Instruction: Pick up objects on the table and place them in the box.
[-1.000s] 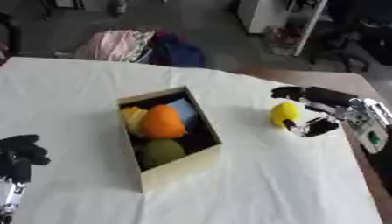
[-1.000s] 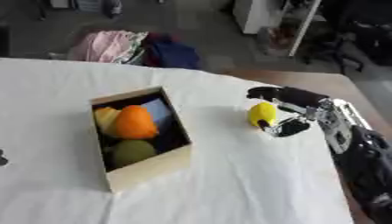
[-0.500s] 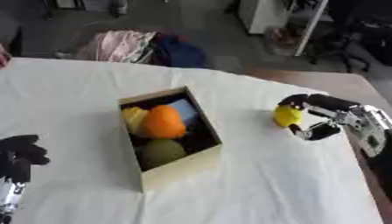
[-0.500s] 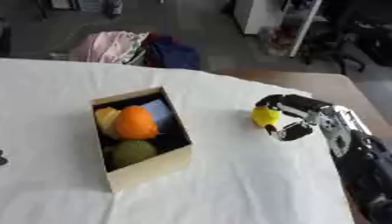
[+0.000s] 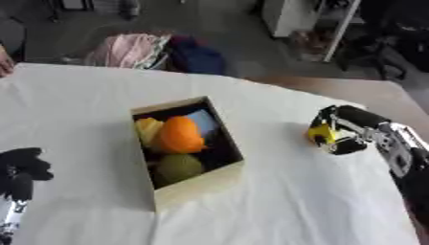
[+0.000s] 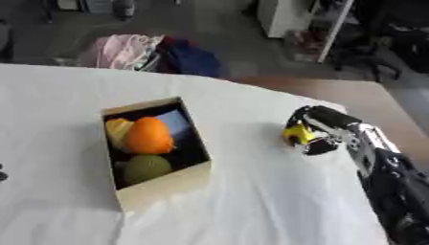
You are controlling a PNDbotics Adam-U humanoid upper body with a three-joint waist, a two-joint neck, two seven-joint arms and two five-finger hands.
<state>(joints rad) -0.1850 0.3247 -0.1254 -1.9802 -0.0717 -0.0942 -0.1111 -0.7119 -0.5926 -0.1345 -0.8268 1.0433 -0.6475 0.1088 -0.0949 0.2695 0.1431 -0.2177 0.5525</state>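
Several fruits already fill the cardboard box (image 5: 193, 184) on the white counter (image 5: 276, 210), while the right hand (image 5: 352, 131) curls around a yellow object (image 5: 319, 134) well right of it, not yet boxed; the left hand (image 5: 21, 170) rests idle, fingers curled, lower left.

pink cloth (image 5: 126, 50) | dark blue bundle (image 5: 194, 56) | both on floor
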